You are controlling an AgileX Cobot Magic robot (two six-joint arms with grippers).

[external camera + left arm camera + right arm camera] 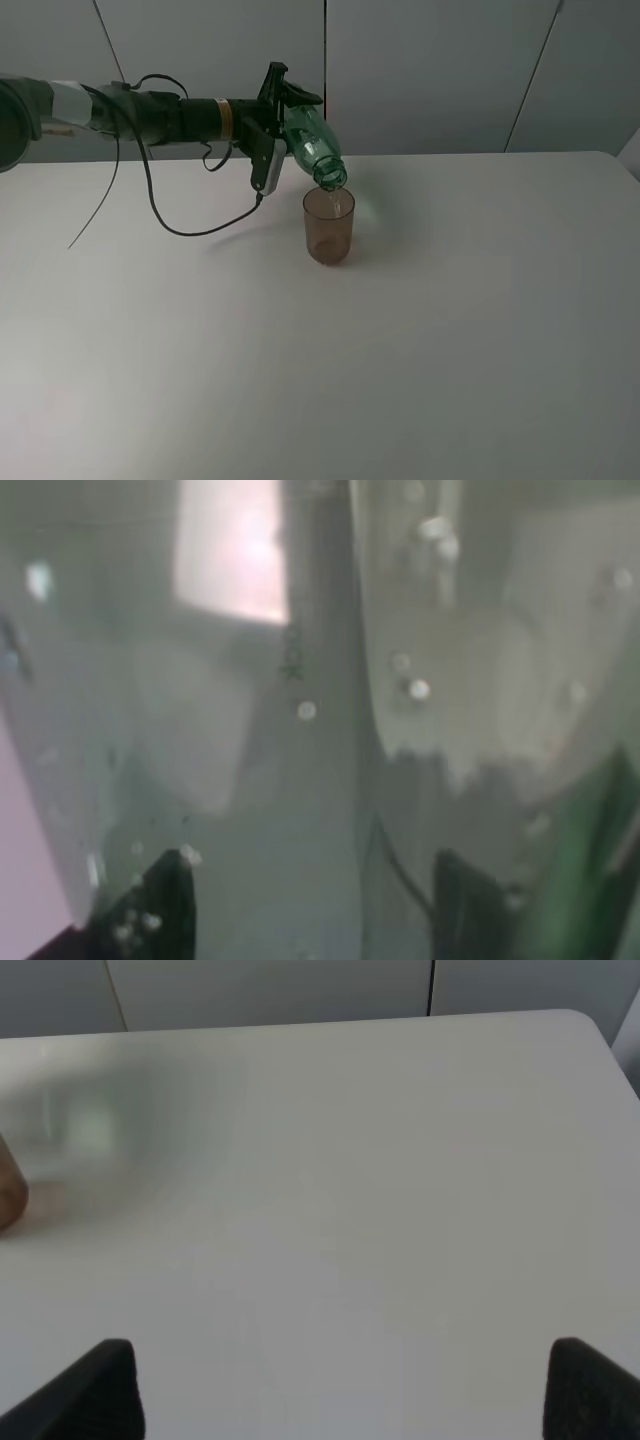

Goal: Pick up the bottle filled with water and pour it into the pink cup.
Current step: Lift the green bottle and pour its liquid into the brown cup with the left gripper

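The green bottle (312,145) is tipped steeply, neck down, with its open mouth just above the rim of the pink cup (328,228). A thin stream of water runs from the mouth into the cup. My left gripper (283,112) is shut on the bottle's body, reaching in from the left. In the left wrist view the bottle (300,730) fills the picture as a blurred, droplet-covered wall between the dark fingertips (160,910). My right gripper (340,1390) is open over bare table, and the pink cup (8,1195) barely shows at that view's edge.
The white table (450,350) spreads wide around the cup. A black cable (170,215) hangs in a loop from the left arm down to the table behind and left of the cup. Grey wall panels stand behind the table's far edge.
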